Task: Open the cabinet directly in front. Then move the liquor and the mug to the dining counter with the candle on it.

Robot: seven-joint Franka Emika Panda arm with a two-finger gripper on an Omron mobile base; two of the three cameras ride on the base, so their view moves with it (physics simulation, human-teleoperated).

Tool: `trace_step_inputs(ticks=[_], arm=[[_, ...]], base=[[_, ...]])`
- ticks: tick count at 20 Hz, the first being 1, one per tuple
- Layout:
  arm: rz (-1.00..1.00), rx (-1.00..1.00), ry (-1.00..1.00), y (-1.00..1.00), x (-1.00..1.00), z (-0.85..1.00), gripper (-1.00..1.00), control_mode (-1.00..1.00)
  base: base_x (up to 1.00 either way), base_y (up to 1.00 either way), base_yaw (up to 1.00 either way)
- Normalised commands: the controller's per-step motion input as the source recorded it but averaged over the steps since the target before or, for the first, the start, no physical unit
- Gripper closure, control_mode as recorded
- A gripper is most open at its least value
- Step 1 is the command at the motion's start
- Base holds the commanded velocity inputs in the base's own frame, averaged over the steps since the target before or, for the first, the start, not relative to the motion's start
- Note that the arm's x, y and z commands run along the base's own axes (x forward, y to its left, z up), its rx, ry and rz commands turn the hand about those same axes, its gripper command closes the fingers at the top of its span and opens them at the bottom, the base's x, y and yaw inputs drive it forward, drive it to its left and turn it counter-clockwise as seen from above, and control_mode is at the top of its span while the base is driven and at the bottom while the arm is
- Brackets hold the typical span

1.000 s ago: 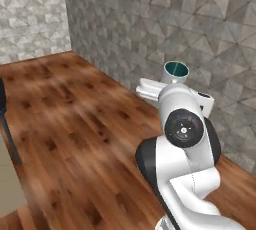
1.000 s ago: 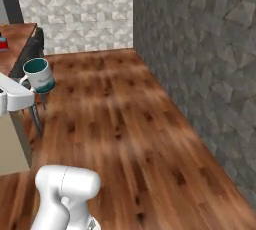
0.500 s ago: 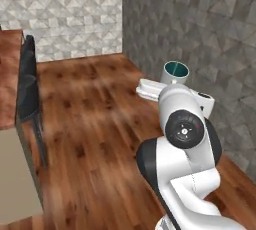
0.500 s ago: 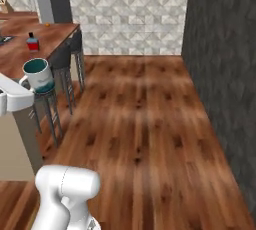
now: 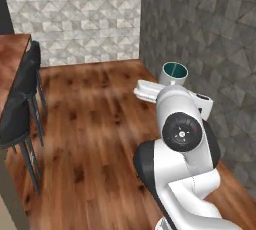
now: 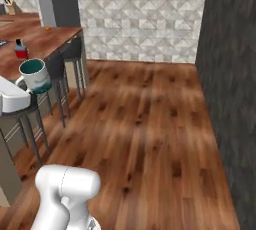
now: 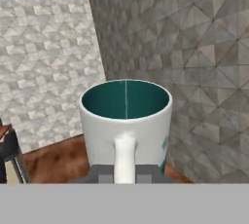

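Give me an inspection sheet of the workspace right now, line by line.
Surface: dining counter, reddish-brown wood, at left.
Job's things: mug upright, gripped by its handle; liquor standing on the dining counter.
Clutter: small orange item on the counter, too small to identify.
Grippers: gripper shut on the mug's handle.
Cables: nothing seen.
Surroundings: dark stools along the counter, wood floor, grey patterned walls.

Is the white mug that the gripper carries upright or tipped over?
Upright. The mug shows its teal opening facing up, with its handle held in the shut gripper.
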Motion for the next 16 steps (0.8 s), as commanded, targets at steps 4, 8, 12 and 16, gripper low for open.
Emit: trace_step_inputs(ticks=[4,8,12,16], arm=[[0.0,0.0,0.0,0.0,0.0,0.0,1.0,1.0],[0.0,0.0,0.0,0.0,0.0,0.0,1.0,1.0],[0.0,0.0,0.0,0.0,0.0,0.0,1.0,1.0],[0.0,0.0,0.0,0.0,0.0,0.0,1.0,1.0]], base=[[1.0,-0.75,0.09],[1.0,-0.7,0.06],[1.0,-0.66,0.03],[1.0,-0.54,0.06]])
